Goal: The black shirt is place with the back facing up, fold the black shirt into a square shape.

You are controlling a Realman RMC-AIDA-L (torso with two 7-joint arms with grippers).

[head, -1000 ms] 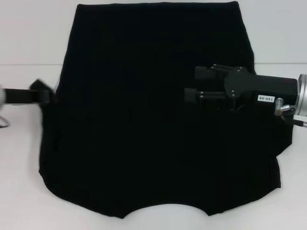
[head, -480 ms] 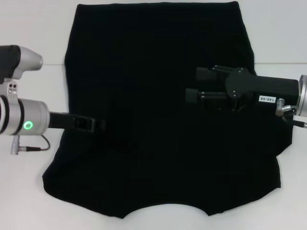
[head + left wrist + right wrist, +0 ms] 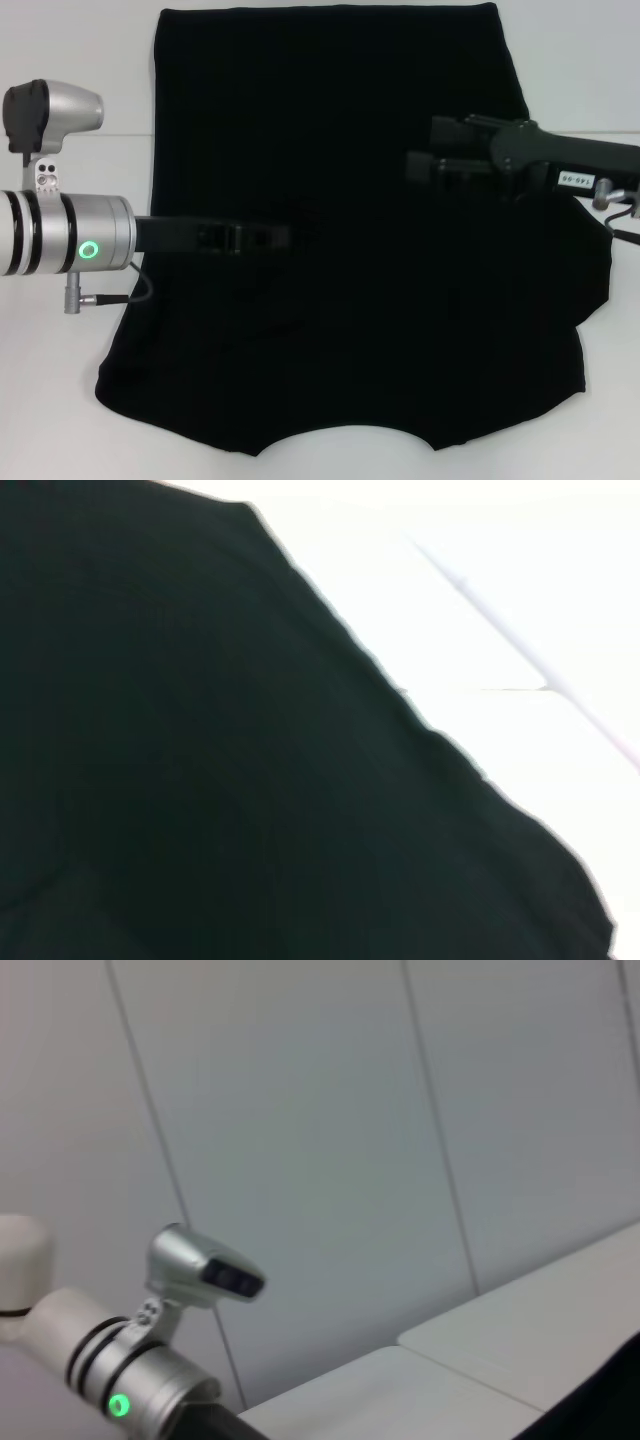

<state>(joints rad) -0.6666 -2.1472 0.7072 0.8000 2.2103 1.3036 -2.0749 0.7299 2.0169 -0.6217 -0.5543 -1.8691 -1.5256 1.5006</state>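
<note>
Shirt (image 3: 340, 200): lies spread on the white counter (image 3: 60, 400), filling most of the head view. Curved neckline at the near edge, straight hem at the far edge. A sleeve still sticks out at the right side; the left side edge runs fairly clean, so the left sleeve looks folded in over the body, though black on black hides any layer lines. Judgement: left side fold probably done or nearly so, the right one not yet; the lengthwise fold, hem toward neckline or the reverse, is not yet done. The outline is about as wide as it is tall.

Left claw (image 3: 275, 238): reaches in from the left side, over the middle-left of the shirt, low over the fabric. Fingers merge with the black cloth; cannot tell whether they are wide, narrow or pinching anything. The left wrist view shows only shirt (image 3: 200, 780) and a strip of bare counter (image 3: 480, 600), no fingers.

Right claw (image 3: 425, 150): over the right-centre of the shirt, arm coming in from the right. Two dark fingers stand apart with a gap between, nothing seen in them, so it reads as wide and empty. Contact with the cloth cannot be told. The right wrist view points up at the wall and the left arm (image 3: 140, 1360), not at the work.

Surroundings: nothing else on the counter. A seam line crosses the counter behind the shirt. Only obstacle: each arm hangs over the area to be folded.
</note>
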